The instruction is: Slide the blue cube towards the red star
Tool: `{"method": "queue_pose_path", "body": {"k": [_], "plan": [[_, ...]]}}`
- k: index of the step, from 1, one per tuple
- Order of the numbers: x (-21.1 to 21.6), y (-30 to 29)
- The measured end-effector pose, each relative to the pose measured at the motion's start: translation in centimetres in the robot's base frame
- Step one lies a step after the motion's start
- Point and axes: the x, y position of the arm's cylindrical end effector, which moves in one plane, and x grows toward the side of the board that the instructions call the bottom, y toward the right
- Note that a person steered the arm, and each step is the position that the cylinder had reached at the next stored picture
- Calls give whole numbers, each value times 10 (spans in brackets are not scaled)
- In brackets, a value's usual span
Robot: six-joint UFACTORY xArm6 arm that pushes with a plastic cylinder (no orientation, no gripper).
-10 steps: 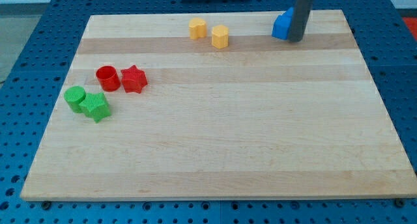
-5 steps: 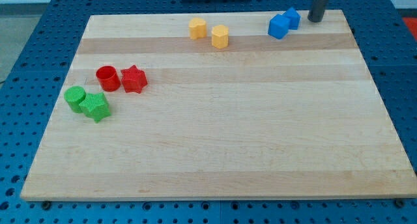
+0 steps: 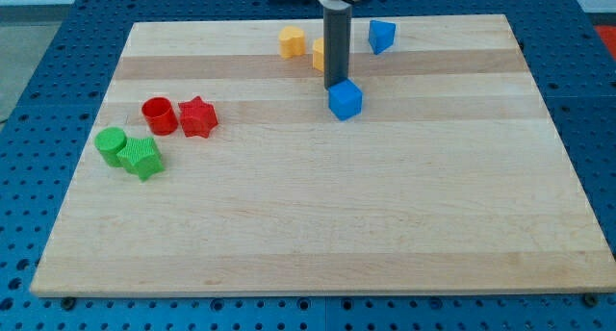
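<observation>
The blue cube (image 3: 346, 100) sits on the wooden board (image 3: 318, 225), right of centre in its upper part. My tip (image 3: 336, 86) stands right behind the cube, at its upper-left edge, seemingly touching it. The red star (image 3: 198, 116) lies far to the left, next to a red cylinder (image 3: 158, 114). A second blue block (image 3: 382, 36) lies near the top edge, up and right of my tip.
Two yellow blocks lie near the top: one (image 3: 292, 41) left of the rod, one (image 3: 319, 53) partly hidden behind it. A green cylinder (image 3: 112, 144) and a green star (image 3: 142, 158) sit at the far left, below the red pieces.
The blue cube has moved down and left from the top right corner. The other blue block shifted left. My tip moved from the top right to just behind the cube.
</observation>
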Motion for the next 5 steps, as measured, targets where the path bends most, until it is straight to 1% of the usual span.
{"method": "queue_pose_path", "body": {"k": [1, 2, 3, 4, 5], "plan": [[19, 26], [49, 19], [74, 63], [83, 56], [96, -3]]}}
